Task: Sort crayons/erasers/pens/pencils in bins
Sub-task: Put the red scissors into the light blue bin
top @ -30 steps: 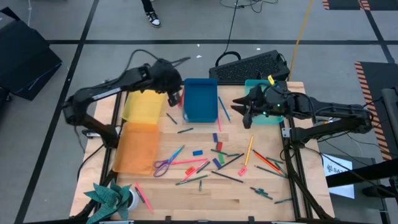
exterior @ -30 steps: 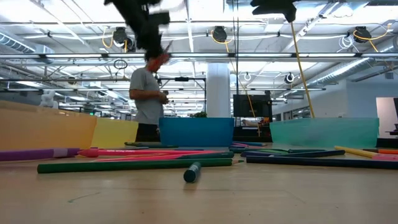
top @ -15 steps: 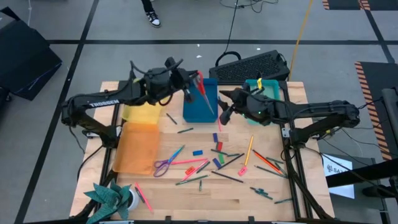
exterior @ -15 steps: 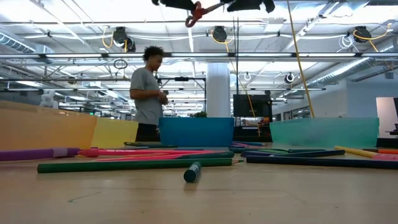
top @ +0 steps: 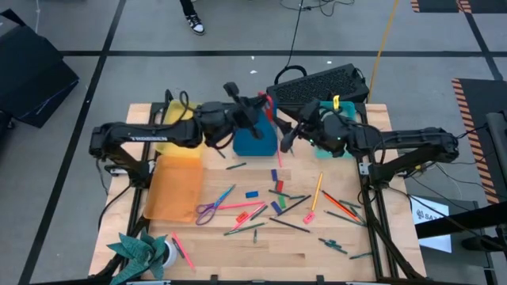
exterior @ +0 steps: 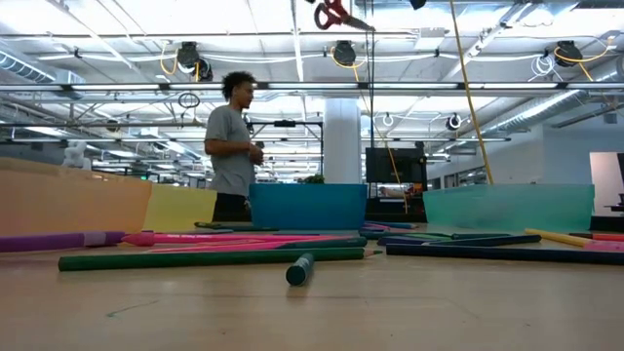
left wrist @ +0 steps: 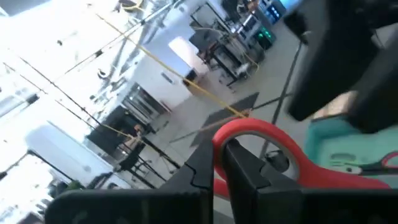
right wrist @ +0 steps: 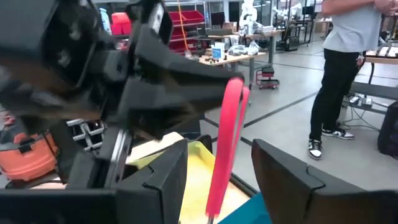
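High view: left gripper (top: 257, 107) raised over the blue bin (top: 255, 134) near the worktop's far edge, clamped on red-handled scissors (top: 269, 105); the left wrist view shows a smooth red plastic loop pinched between its dark fingers. Right gripper (top: 295, 131) meets it from the teal bin (top: 337, 131) side; in the right wrist view its fingers stand parted either side of the red handle, not yet closed. Step in hand, by judgement: a mid-air handover of the scissors, left arm to right. Next move calls for the right fingers to close on the handle before the left lets go. Yellow bin (top: 176, 134) and translucent orange bin (top: 173, 186) sit along the left edge, shallow and rectangular. Erasers, e.g. a blue block (top: 252, 194), lie mid-worktop among thin pencils, pens and purple-handled scissors (top: 212, 207) on pale wood. Black case (top: 321, 83) beyond the far edge.
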Motion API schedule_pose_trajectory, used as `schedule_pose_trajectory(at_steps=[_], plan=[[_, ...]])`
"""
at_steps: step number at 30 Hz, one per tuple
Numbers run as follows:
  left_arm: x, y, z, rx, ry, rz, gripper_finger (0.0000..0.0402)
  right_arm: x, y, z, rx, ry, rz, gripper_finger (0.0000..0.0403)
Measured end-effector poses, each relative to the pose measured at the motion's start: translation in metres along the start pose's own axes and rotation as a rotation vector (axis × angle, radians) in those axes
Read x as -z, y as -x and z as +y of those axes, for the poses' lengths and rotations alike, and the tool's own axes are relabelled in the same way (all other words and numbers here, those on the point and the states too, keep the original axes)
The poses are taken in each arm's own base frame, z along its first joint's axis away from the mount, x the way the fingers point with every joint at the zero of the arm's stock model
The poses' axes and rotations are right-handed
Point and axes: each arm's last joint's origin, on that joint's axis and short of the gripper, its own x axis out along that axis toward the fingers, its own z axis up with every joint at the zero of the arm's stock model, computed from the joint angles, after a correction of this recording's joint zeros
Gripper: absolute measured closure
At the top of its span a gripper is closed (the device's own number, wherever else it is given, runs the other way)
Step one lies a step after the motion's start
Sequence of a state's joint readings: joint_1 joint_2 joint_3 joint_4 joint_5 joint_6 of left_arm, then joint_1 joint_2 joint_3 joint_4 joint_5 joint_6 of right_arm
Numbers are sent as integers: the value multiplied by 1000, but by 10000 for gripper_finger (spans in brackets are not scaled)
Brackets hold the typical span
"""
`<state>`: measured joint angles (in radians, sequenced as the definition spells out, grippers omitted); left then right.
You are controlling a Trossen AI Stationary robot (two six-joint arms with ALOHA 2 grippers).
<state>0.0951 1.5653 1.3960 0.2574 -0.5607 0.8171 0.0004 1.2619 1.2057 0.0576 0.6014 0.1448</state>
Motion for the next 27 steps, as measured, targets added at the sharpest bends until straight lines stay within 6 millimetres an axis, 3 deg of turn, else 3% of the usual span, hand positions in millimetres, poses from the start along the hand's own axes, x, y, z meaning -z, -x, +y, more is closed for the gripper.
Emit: schedule_pose_trajectory(at_steps=[9, 15, 21, 27], plan=[[-8, 1, -8, -7, -42, -57, 380, 12, -14, -1, 31, 31, 43, 239], [-9, 1, -6, -14, -27, -71, 371, 16, -21, -4, 42, 44, 58, 291], [-7, 0, -8, -2, -11, -50, 369, 16, -22, -6, 48, 47, 62, 374], [-6, 4, -8, 34, 26, -22, 329, 17, -24, -9, 45, 33, 70, 375]])
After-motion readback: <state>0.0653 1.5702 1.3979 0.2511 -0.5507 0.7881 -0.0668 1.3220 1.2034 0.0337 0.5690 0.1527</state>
